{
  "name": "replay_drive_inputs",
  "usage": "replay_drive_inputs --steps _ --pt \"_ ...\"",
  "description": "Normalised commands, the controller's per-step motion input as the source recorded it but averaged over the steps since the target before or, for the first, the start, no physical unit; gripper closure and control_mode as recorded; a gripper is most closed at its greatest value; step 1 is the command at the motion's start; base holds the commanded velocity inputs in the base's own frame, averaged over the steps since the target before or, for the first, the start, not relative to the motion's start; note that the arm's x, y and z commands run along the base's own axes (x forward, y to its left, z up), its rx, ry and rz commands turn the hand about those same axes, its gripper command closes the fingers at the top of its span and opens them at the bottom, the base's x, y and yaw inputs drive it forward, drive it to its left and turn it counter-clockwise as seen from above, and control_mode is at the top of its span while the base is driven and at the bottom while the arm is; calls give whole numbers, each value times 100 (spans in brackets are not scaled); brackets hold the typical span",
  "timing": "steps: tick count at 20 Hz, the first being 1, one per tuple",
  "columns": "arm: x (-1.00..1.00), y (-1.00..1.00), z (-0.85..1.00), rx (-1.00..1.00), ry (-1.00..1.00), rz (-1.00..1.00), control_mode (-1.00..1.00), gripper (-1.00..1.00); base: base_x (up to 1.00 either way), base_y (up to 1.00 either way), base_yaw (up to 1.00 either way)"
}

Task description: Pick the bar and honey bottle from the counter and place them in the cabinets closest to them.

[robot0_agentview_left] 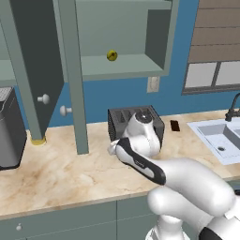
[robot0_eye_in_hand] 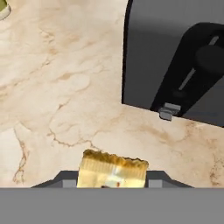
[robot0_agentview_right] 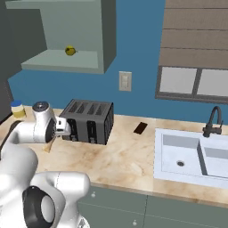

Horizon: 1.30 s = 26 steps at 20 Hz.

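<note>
I have the gripper (robot0_eye_in_hand: 112, 183) clamped across the light, crinkly bar (robot0_eye_in_hand: 112, 170), toaster (robot0_eye_in_hand: 175, 61) at two o'clock.

You're looking at a home kitchen. A marble-patterned countertop (robot0_agentview_right: 129, 156) runs along a blue wall on grey-green cupboards (robot0_agentview_left: 70, 222), with a black toaster (robot0_agentview_right: 89, 120) on it and a white sink (robot0_agentview_right: 187, 158) with a dark tap (robot0_agentview_right: 213, 120). Open wall cabinets (robot0_agentview_left: 122, 37) hang above, beside a window (robot0_agentview_right: 193, 84) and a wall socket (robot0_agentview_right: 125, 81).
</note>
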Motion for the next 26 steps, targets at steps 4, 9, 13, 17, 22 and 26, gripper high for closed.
replay_drive_inputs --steps 4,9,13,17,22,26 --pt "-26 -18 70 -2 1 -6 -100 100 0 0 0" --pt "-35 -19 71 0 6 -3 -100 100 0 0 0" --pt "-44 -21 72 0 9 -1 -100 100 0 0 0" --pt "-44 -18 80 0 6 0 -100 100 0 0 0" --pt "-37 -7 87 -1 1 0 -100 100 0 0 0" --pt "-31 -2 92 -2 0 0 -100 100 0 0 0"
